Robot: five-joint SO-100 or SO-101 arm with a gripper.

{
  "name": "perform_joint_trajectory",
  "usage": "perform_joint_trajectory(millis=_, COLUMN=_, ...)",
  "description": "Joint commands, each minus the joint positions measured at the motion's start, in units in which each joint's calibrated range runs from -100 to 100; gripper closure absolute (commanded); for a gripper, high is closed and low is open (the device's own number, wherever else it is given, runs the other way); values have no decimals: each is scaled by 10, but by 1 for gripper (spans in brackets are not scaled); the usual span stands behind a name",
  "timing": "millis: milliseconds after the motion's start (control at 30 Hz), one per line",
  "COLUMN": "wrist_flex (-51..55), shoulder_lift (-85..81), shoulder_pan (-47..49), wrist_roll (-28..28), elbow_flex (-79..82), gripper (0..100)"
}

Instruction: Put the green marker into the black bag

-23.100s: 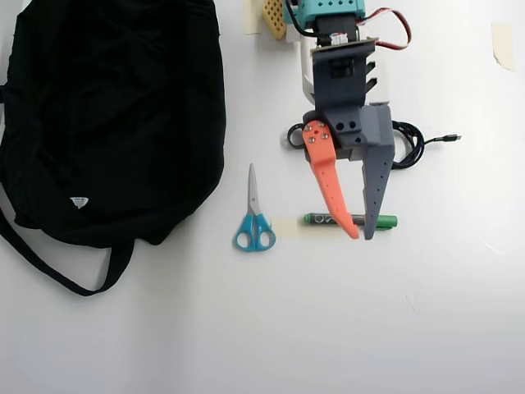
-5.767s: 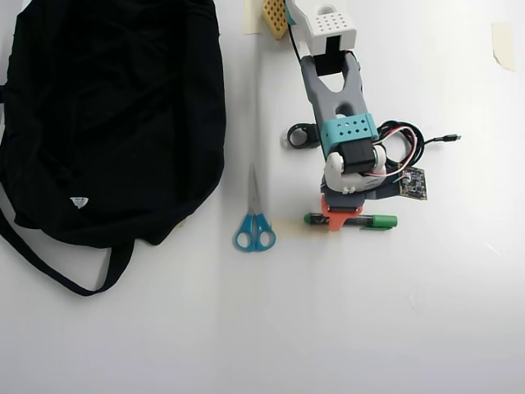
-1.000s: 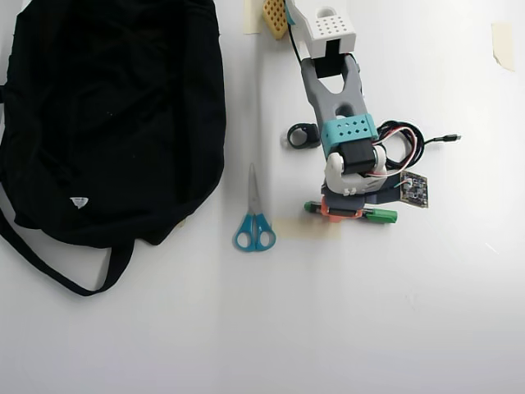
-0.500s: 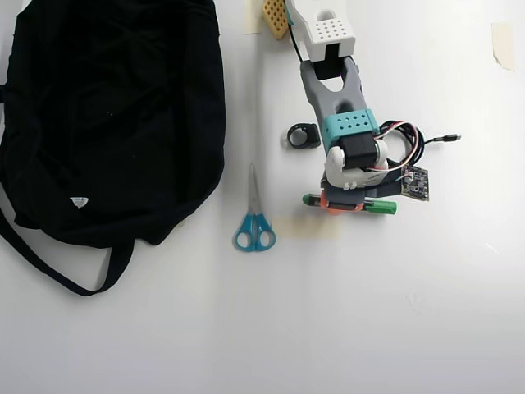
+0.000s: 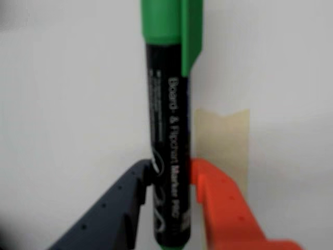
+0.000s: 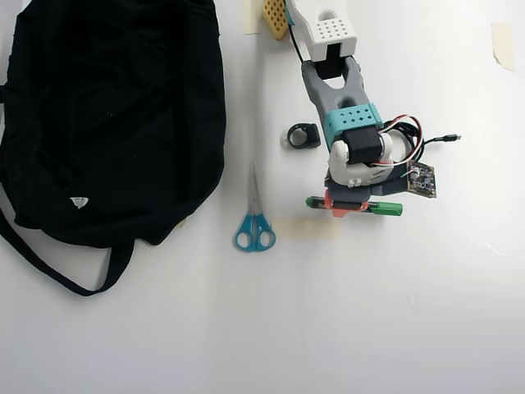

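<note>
The green marker (image 5: pixel 169 130) has a dark barrel with white print and a bright green cap. In the wrist view it stands between my navy and orange fingers. My gripper (image 5: pixel 171 169) is shut on its barrel near the tip end. In the overhead view the marker (image 6: pixel 385 208) lies crosswise under my gripper (image 6: pixel 344 205), with the cap sticking out right and the green tip left. The black bag (image 6: pixel 107 115) fills the upper left, well left of my gripper, with a white logo patch and a long strap.
Blue-handled scissors (image 6: pixel 254 222) lie between the bag and my gripper. A small black ring-shaped object (image 6: pixel 303 135) sits beside the arm. Beige tape pieces (image 6: pixel 316 228) are stuck to the white table, one at the far right edge (image 6: pixel 502 45).
</note>
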State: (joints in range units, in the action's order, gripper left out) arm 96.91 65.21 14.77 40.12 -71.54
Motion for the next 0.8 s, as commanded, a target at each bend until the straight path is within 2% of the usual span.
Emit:
perform_joint_trajectory(millis=0, wrist_flex=4, shoulder_lift=-14, shoulder_pan=5, wrist_roll=3, elbow_flex=-43, gripper=98)
perform_joint_trajectory(millis=267, wrist_flex=4, shoulder_lift=-14, shoulder_pan=6, wrist_roll=-6, elbow_flex=-57, gripper=98)
perform_joint_trajectory(millis=767, wrist_flex=5, shoulder_lift=-15, shoulder_pan=0, wrist_roll=-66, elbow_flex=-59, gripper=98)
